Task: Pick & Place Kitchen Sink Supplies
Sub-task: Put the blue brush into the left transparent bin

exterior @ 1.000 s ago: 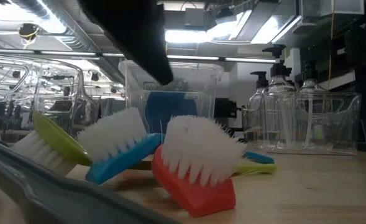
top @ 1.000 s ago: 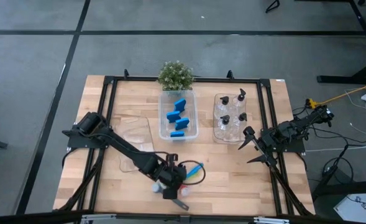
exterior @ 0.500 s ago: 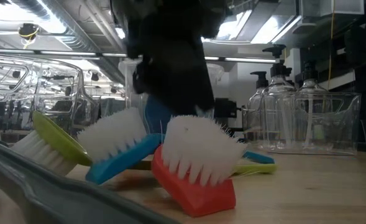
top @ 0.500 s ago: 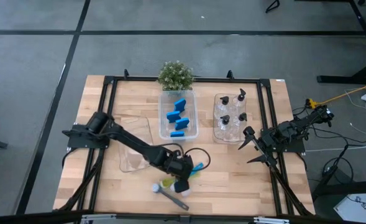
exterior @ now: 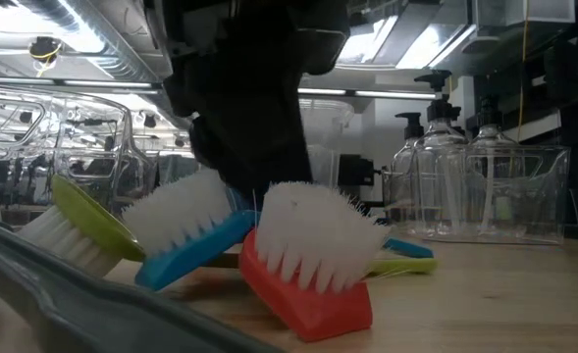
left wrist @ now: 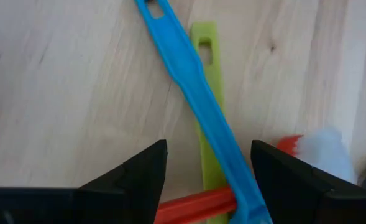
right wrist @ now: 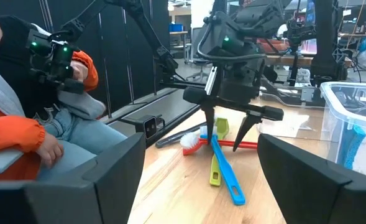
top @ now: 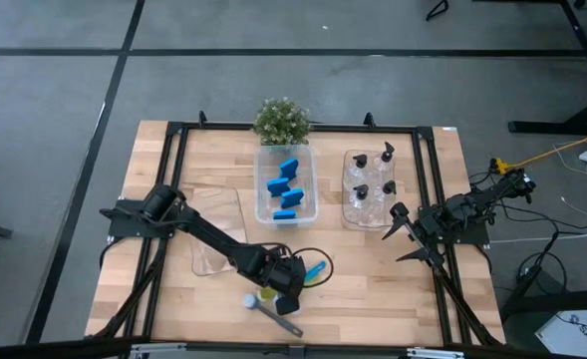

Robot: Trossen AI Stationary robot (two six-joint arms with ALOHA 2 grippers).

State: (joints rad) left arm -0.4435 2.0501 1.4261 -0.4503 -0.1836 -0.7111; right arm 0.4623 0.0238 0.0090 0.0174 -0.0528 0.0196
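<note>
The left hand [top: 291,290] hangs low over the brush pile near the bench's front edge, its two fingers [right wrist: 209,118] spread apart and pointing down, with nothing gripped between them. In the left wrist view the blue brush [left wrist: 195,93] runs slantwise through the gap between the fingers, lying across the yellow-green brush [left wrist: 207,124], and the red brush [left wrist: 192,205] crosses under the blue one but over the yellow-green one, its white bristles beside the far finger. The grey brush [top: 271,313] lies just in front of the pile, nearer the bench edge.

Behind the pile, toward the middle of the bench [top: 373,289], a clear bin [top: 309,199] holds the four blue sponges [top: 285,189]. To its right a second clear bin [top: 348,214] holds the four pump bottles [top: 373,184], standing upright. A third clear bin [top: 213,234] sits to the left. A potted plant [top: 282,120] stands at the back edge.

The right hand [top: 401,234] waits at the bench's right side, well apart from the brushes, fingers wide open and empty. In the right wrist view a seated person [right wrist: 21,124] shows beyond the bench.
</note>
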